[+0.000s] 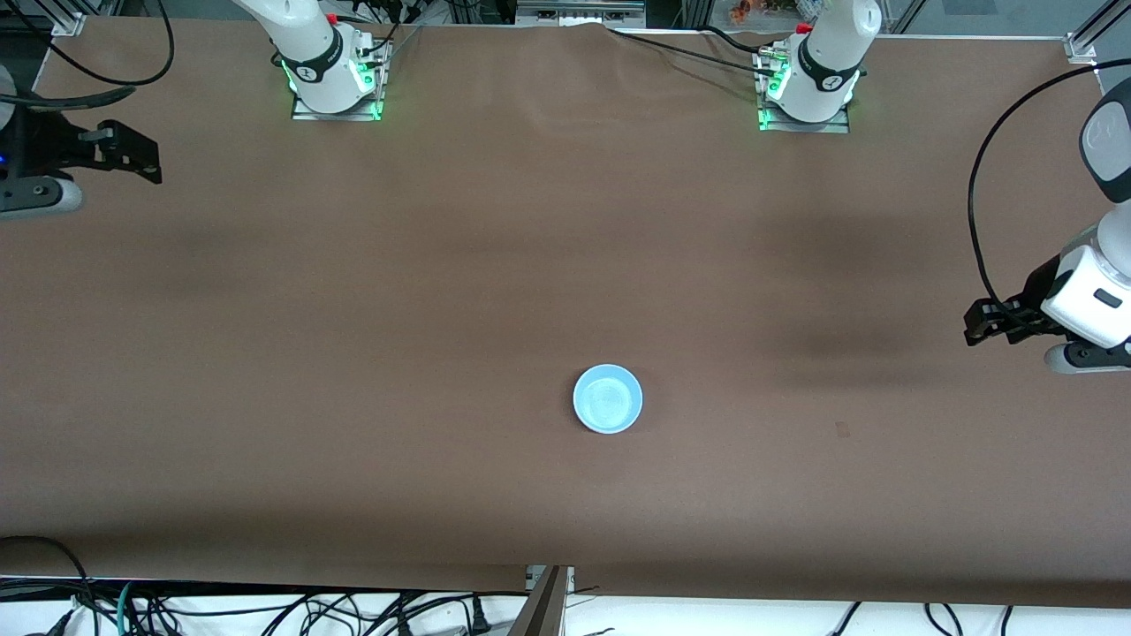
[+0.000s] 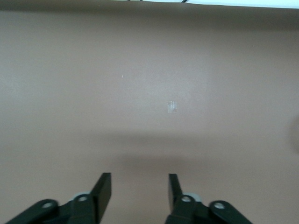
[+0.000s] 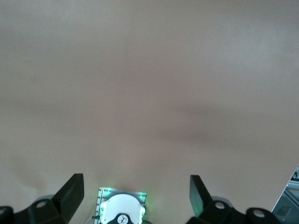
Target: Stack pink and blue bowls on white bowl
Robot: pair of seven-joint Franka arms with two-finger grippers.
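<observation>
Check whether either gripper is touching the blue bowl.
Apart. The front view shows the blue bowl alone mid-table, with the left gripper and right gripper at opposite table ends. Both wrist views show open fingers over bare table.

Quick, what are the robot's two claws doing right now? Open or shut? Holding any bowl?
Left gripper: open, holding nothing, over bare table.
Right gripper: open wide, holding nothing, over bare table.

A light blue bowl (image 1: 608,399) sits upright, mouth up, on the brown table, about midway between the arms' ends and toward the front camera's edge; nothing shows inside.
</observation>
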